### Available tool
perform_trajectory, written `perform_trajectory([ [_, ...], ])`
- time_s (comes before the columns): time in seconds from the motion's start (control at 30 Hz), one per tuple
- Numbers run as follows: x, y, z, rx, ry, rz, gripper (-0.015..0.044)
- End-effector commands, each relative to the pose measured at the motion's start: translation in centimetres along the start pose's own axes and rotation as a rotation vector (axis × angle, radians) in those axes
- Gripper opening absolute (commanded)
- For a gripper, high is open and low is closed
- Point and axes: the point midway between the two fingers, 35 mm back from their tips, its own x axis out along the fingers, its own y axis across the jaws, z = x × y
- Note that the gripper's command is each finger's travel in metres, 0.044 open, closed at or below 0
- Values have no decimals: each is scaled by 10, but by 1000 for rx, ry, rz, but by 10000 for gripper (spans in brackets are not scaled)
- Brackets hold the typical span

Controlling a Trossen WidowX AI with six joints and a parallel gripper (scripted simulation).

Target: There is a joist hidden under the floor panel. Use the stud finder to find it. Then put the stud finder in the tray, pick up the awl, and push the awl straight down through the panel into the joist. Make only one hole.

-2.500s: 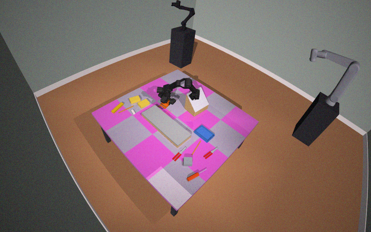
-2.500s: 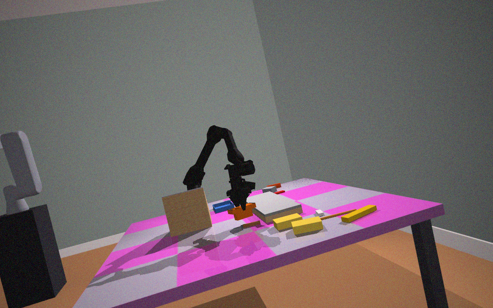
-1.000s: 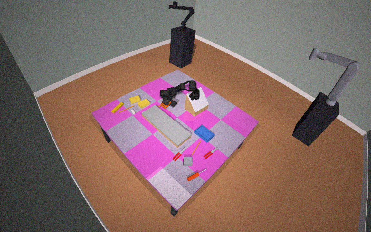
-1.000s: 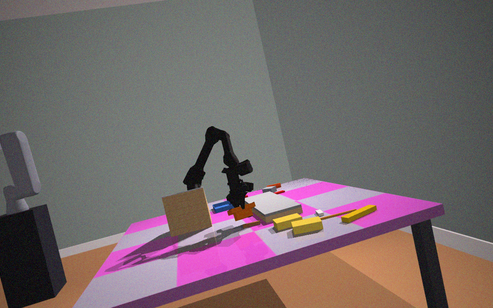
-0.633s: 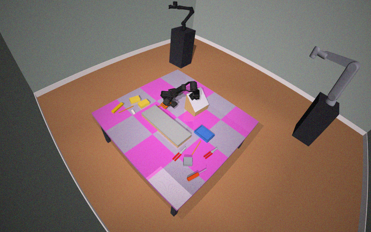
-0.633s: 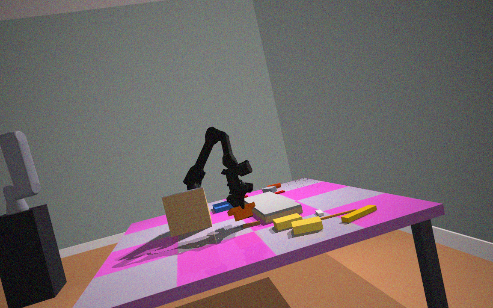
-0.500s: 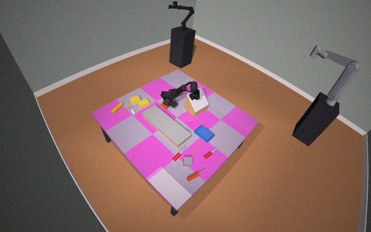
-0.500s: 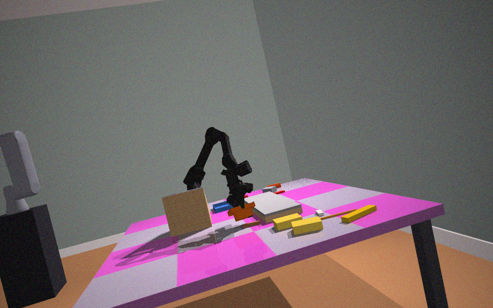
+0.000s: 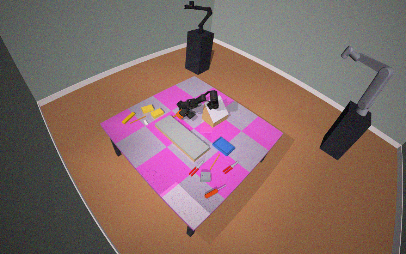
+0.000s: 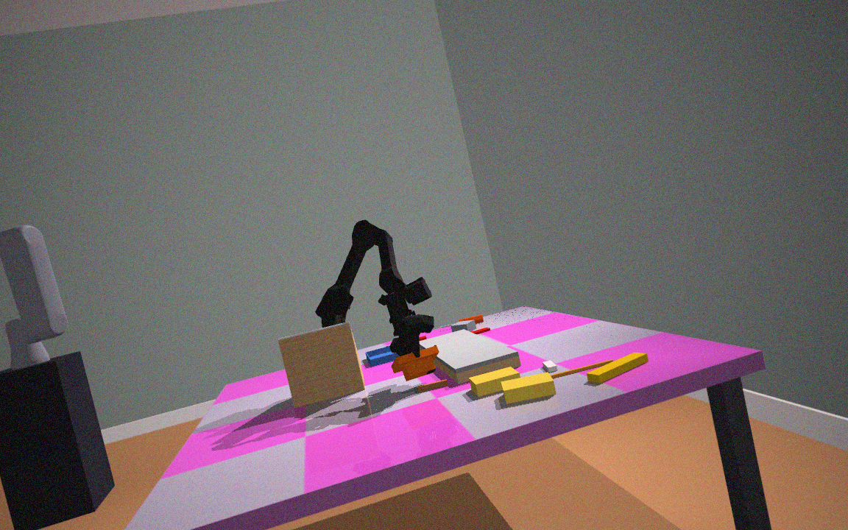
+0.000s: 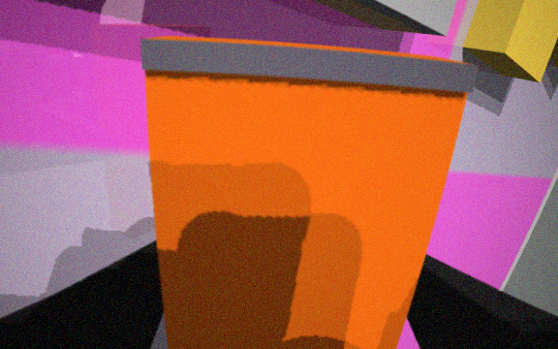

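My gripper (image 9: 183, 113) (image 10: 408, 350) (image 11: 287, 256) is shut on the orange stud finder (image 9: 179, 115) (image 10: 417, 362) (image 11: 303, 160), which has a grey strip at its front end. It holds the stud finder low over the table, just beside the far end of the grey floor panel (image 9: 181, 138) (image 10: 475, 347) (image 11: 557, 242). The blue tray (image 9: 223, 145) (image 10: 380, 356) lies beside the panel's other end. An orange-handled tool with a metal tip (image 9: 214, 191), which looks like the awl, lies near the table's front edge. The joist is hidden.
A tan wooden wedge (image 9: 215, 116) (image 10: 320, 364) stands by the arm's base. Two yellow blocks (image 9: 152, 110) (image 10: 511, 384) (image 11: 516, 34), a yellow bar (image 9: 128, 118) (image 10: 617, 366), thin orange sticks, red-handled tools (image 9: 229, 167) and a small grey block (image 9: 205, 176) lie on the table.
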Motion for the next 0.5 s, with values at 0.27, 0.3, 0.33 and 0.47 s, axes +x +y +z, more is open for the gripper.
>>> perform_trajectory([
  [0.27, -2, 0, 0, 11, -4, -69, 0],
  [0.3, -1, 0, 0, 11, -3, -75, 0],
  [0.33, -1, 0, 0, 11, -1, -81, 0],
  [0.47, 0, 1, 0, 13, 4, -105, 0],
])
